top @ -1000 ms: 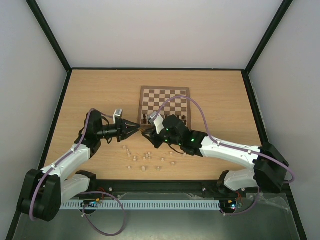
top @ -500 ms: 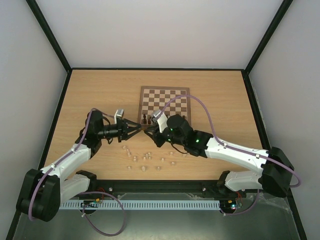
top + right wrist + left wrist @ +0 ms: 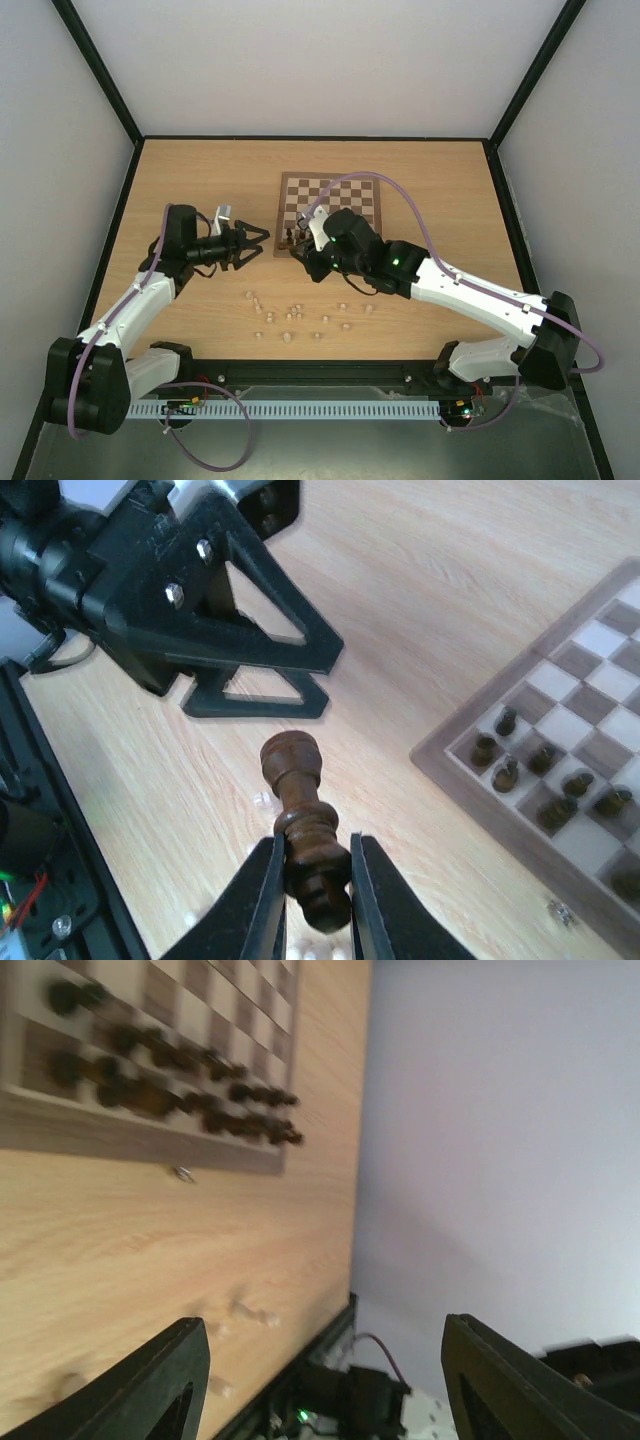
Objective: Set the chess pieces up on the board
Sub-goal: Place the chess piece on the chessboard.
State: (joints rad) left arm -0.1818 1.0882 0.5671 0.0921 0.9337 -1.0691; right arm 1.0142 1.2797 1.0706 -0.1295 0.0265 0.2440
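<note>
My right gripper (image 3: 312,848) is shut on a dark brown chess piece (image 3: 296,780), which stands up out of the jaws above the tabletop. In the top view this gripper (image 3: 298,251) hangs just off the board's (image 3: 328,180) near left corner. My left gripper (image 3: 252,240) is open and empty, a short way left of it; its black fingers (image 3: 262,630) show in the right wrist view. Several dark pieces (image 3: 540,772) stand in the board's near rows (image 3: 170,1065). Pale pieces (image 3: 290,315) lie scattered on the table nearer the arm bases.
The board's brown frame (image 3: 140,1142) runs across the left wrist view, with a tiny metal bit (image 3: 183,1172) on the table beside it. A black rail (image 3: 320,368) edges the table's near side. White walls enclose the table.
The left gripper has opened and drawn back to the left, away from the right gripper. The dark piece stays in the right gripper, which has shifted slightly toward the board.
</note>
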